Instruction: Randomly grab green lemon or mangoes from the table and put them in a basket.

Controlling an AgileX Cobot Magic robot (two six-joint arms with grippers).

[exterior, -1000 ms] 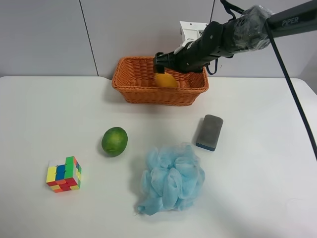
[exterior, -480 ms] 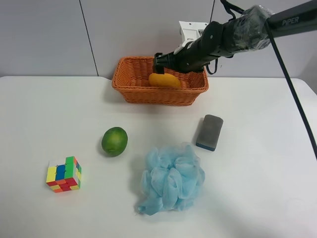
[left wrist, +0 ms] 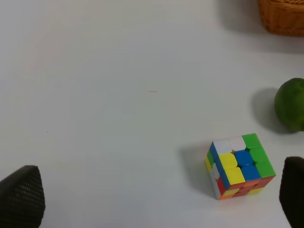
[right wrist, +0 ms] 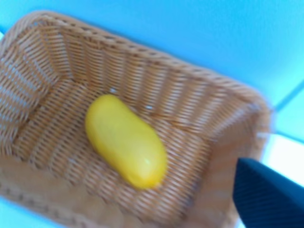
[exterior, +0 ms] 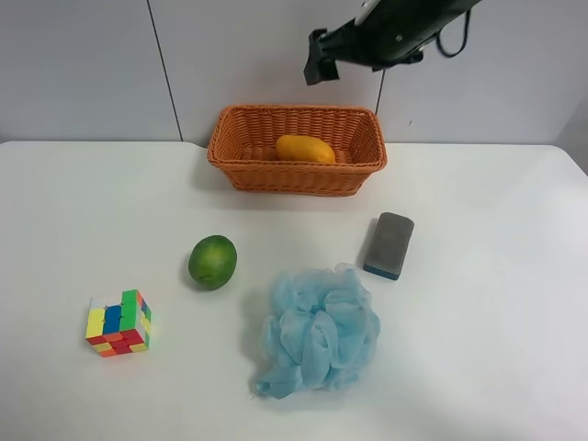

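Observation:
The yellow-orange mango (exterior: 305,149) lies inside the wicker basket (exterior: 230,156) at the back of the white table (exterior: 514,303). My right gripper (exterior: 317,61) hangs empty, high above the basket's back rim. In the right wrist view the mango (right wrist: 126,141) lies on the basket floor (right wrist: 57,123), and one dark fingertip (right wrist: 270,194) shows at the edge. The green lemon (exterior: 212,261) sits on the table left of centre. In the left wrist view my left gripper (left wrist: 156,202) is open and empty over bare table, with the lemon (left wrist: 290,104) well off to one side.
A multicoloured puzzle cube (exterior: 119,322) stands at the front left, also in the left wrist view (left wrist: 240,166). A blue bath pouf (exterior: 317,331) lies at the front centre. A grey sponge (exterior: 389,244) lies right of centre. A basket corner (left wrist: 282,16) shows in the left wrist view.
My right gripper let go of the mango, which dropped and now lies flat in the basket. The right arm then rose up and back from the basket. Nothing else moved.

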